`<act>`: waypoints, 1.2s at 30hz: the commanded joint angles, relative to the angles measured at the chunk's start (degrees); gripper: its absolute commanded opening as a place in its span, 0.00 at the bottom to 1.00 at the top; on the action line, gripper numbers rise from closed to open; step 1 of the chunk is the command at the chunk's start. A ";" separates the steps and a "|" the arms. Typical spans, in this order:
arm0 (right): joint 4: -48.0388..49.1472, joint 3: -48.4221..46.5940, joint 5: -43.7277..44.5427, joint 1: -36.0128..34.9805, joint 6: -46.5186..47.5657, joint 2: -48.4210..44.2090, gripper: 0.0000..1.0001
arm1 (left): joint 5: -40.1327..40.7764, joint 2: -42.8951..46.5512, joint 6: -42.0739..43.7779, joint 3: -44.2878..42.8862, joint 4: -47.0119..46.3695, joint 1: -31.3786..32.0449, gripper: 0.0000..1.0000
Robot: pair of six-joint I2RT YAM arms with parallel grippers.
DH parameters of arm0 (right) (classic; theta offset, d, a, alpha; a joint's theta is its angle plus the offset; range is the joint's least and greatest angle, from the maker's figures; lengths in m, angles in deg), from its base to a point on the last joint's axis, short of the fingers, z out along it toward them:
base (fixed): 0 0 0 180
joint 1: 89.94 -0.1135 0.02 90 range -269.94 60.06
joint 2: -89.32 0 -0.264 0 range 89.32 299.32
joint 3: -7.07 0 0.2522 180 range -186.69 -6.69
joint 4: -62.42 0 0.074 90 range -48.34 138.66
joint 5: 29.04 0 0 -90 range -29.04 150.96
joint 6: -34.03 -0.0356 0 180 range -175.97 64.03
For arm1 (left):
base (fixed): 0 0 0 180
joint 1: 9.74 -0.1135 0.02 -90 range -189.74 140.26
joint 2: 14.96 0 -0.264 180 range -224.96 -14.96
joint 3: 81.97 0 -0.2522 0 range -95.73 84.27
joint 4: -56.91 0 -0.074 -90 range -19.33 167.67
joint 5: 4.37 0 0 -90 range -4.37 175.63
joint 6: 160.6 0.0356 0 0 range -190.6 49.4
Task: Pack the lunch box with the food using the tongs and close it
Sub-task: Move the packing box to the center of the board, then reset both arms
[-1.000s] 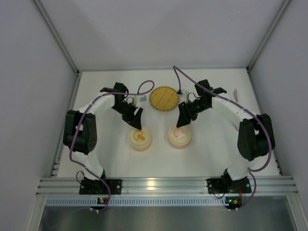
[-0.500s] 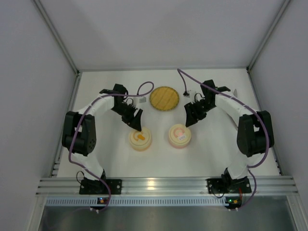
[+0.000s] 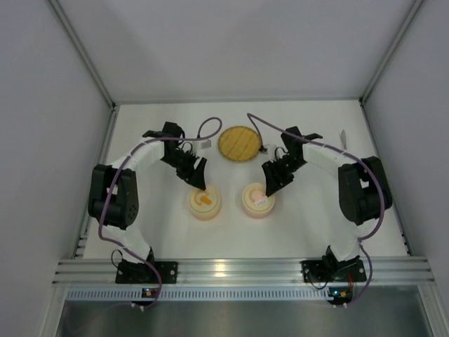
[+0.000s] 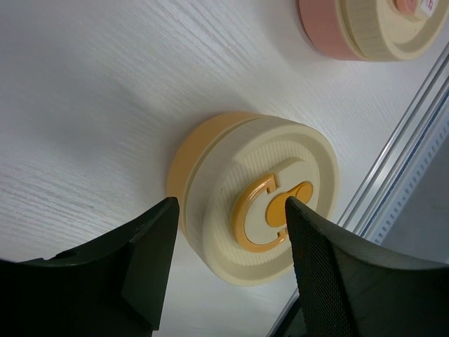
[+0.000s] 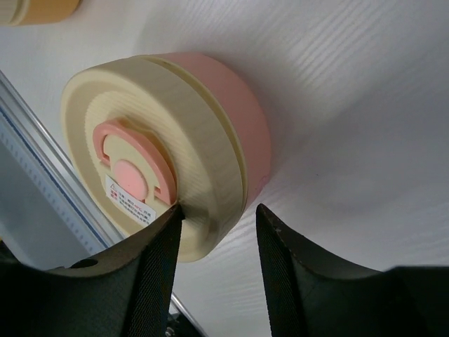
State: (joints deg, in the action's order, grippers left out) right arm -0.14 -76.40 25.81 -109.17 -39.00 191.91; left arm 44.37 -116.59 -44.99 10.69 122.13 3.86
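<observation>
Two round lunch boxes with cream lids stand at mid table. The orange lunch box (image 3: 204, 203) (image 4: 259, 189) lies just beyond my left gripper (image 3: 200, 184) (image 4: 230, 209), which hangs open over its lid and touches nothing. My right gripper (image 3: 269, 189) (image 5: 219, 210) is open at the right edge of the pink lunch box (image 3: 257, 200) (image 5: 231, 119). One of its fingers (image 5: 158, 260) rests against the lid's rim, and the other stands clear over the table. Both lids are on. The food is out of view.
A round woven plate (image 3: 238, 142) lies behind the boxes, between the two arms. A slim pale object (image 3: 343, 135) sits by the right wall. A small grey part of my left arm lies left of the plate. White walls enclose the table on three sides.
My right gripper swung out to the right, then came back down against the pink box, which slid slightly left. Its jaws narrowed a little. The left gripper barely moved.
</observation>
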 commanded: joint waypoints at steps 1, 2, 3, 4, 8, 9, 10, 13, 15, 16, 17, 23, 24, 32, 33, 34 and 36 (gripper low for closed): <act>5.02 1.25 -0.44 -4.23 -2.38 0.25 0.46 | -2.34 3.19 -0.38 0.46 -1.36 -0.69 0.68; 5.81 1.33 -0.61 -4.94 -2.82 0.33 0.45 | -2.43 3.45 -0.47 0.63 -1.36 -0.86 0.68; 6.25 1.42 -1.05 -5.47 -3.78 0.51 0.45 | -2.51 3.62 -0.56 0.72 -1.36 -1.04 0.68; 6.69 1.33 -1.32 -6.08 -4.22 0.60 0.45 | -2.60 3.71 -0.64 0.81 -1.36 -1.04 0.68; 8.36 0.72 -1.76 -8.55 -6.33 1.48 0.46 | -2.60 4.42 -0.82 1.25 -1.28 -1.56 0.68; 8.97 0.46 -1.93 -8.81 -7.12 1.91 0.45 | -2.60 4.76 -0.91 1.51 -1.28 -1.65 0.68; 9.24 -0.15 -2.02 -9.16 -7.48 2.18 0.46 | -2.78 4.86 -1.00 1.60 -1.28 -1.74 0.68; 10.21 -1.56 -2.28 -9.52 -8.80 3.58 0.46 | -2.87 5.56 -1.34 2.13 -1.36 -2.35 0.69; 10.74 -2.27 -2.37 -9.52 -9.76 4.37 0.46 | -3.39 6.00 -1.61 2.48 -1.45 -3.06 0.69; 10.83 -3.05 -2.55 -9.52 -9.94 4.55 0.46 | -3.57 6.17 -1.87 2.74 -1.63 -3.32 0.70; 10.74 -3.32 -2.64 -9.60 -10.11 4.73 0.46 | -3.48 6.44 -2.05 3.00 -1.63 -3.84 0.70; 9.07 -4.82 -3.69 -8.47 -9.42 0.97 0.67 | -2.95 9.69 -4.16 4.15 -3.30 -6.83 0.84; 8.63 -4.99 -4.04 -7.94 -9.33 -0.01 0.72 | -2.95 10.13 -4.68 3.97 -3.30 -7.45 0.97; 4.68 -7.54 -5.28 1.54 -7.92 -12.21 0.99 | -1.03 13.90 -12.24 1.25 -4.35 -15.52 0.98; 4.59 -7.37 -4.84 4.08 -8.18 -13.36 0.99 | -0.06 14.34 -13.90 0.90 -5.22 -16.06 0.98; 4.59 -7.19 -4.31 5.41 -8.44 -14.33 0.99 | 1.95 14.70 -14.44 0.81 -5.58 -16.41 0.98; 4.50 -5.53 -3.34 9.96 -8.36 -17.58 0.99 | 5.81 15.66 -16.63 0.55 -7.15 -17.12 0.98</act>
State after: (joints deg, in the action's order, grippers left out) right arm 5.35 -81.56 22.03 -104.16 -47.94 179.32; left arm 45.88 -104.26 -57.08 13.58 119.00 -12.40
